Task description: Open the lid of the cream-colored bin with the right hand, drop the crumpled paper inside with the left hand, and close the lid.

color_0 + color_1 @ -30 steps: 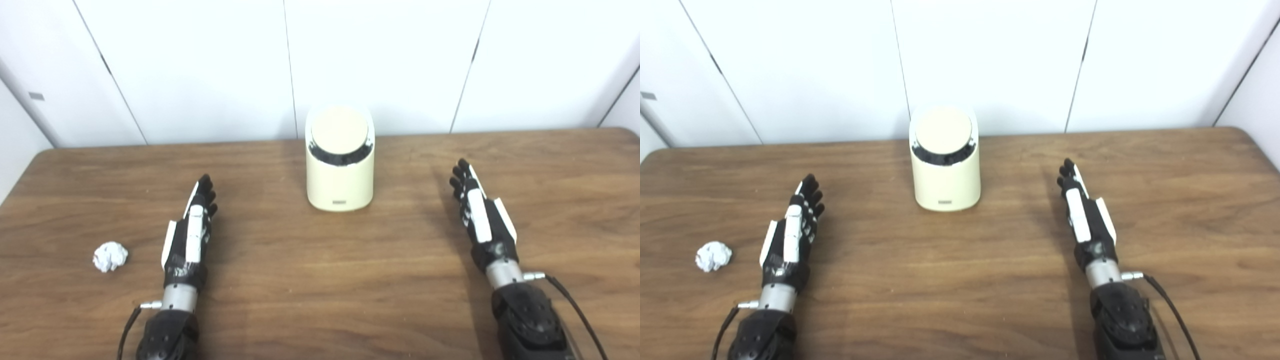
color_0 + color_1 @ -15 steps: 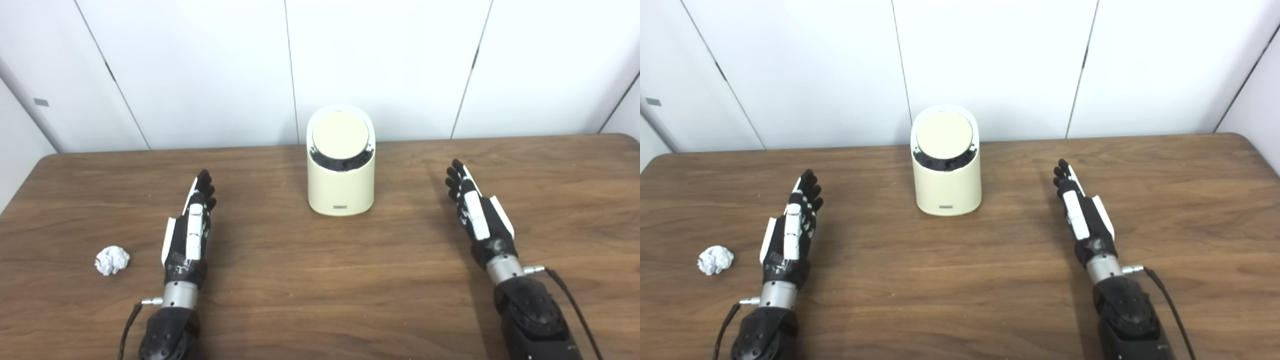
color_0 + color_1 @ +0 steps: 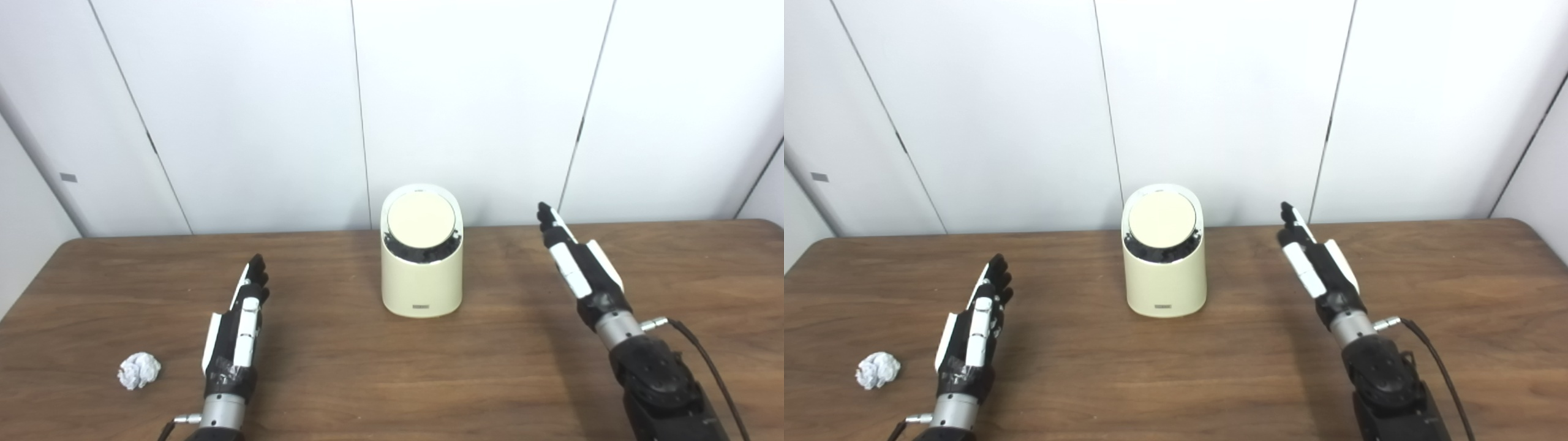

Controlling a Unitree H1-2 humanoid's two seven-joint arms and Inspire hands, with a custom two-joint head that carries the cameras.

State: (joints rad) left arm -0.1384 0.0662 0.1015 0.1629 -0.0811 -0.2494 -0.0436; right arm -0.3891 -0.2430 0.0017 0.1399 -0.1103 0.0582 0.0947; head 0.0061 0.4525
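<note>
The cream-colored bin (image 3: pixel 421 282) stands upright at the middle back of the wooden table (image 3: pixel 380 380), its round lid (image 3: pixel 421 221) down and tilted toward me. A crumpled white paper ball (image 3: pixel 139 370) lies at the near left. My left hand (image 3: pixel 239 334) rests open and flat just right of the paper, holding nothing. My right hand (image 3: pixel 576 263) is open, fingers stretched forward, raised above the table to the right of the bin and apart from it.
White wall panels (image 3: pixel 478 104) rise directly behind the table's far edge, close behind the bin. The table's right corner (image 3: pixel 1528 229) curves off at the far right. A cable (image 3: pixel 704 361) trails from my right wrist.
The camera has tilted up, so the whole scene sits lower in the picture. My right hand has lifted off the table and moved forward and left toward the bin. The left hand stays put.
</note>
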